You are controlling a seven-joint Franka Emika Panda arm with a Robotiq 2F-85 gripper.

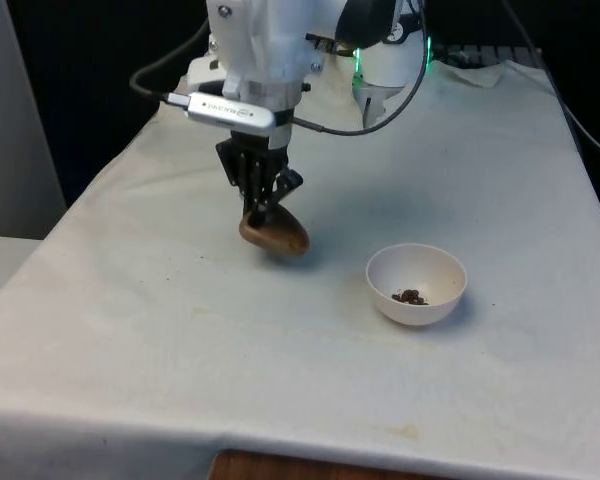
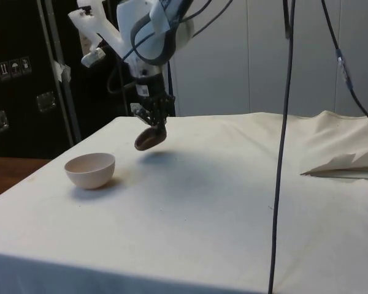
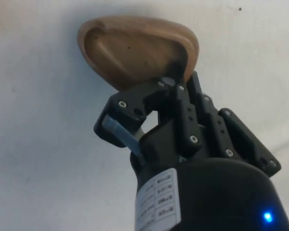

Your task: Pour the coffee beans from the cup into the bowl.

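Note:
A small brown wooden cup [image 1: 276,233] hangs tilted just above the cloth, with my gripper [image 1: 261,208] shut on its rim. From the side, the cup [image 2: 149,139] is held clear of the table by the gripper [image 2: 154,124]. The wrist view looks into the cup [image 3: 135,48], whose hollow holds no beans. A white bowl [image 1: 417,284] stands on the cloth to the front view's right of the cup, with a few dark coffee beans [image 1: 410,296] at its bottom. In the side view the bowl [image 2: 90,169] sits apart from the cup, nearer the table's front edge.
Crumpled white cloth [image 2: 346,162] lies rumpled at the side view's right. Black cables [image 2: 282,122] hang down in front of the side camera. The table's front edge [image 1: 310,455] runs below the bowl.

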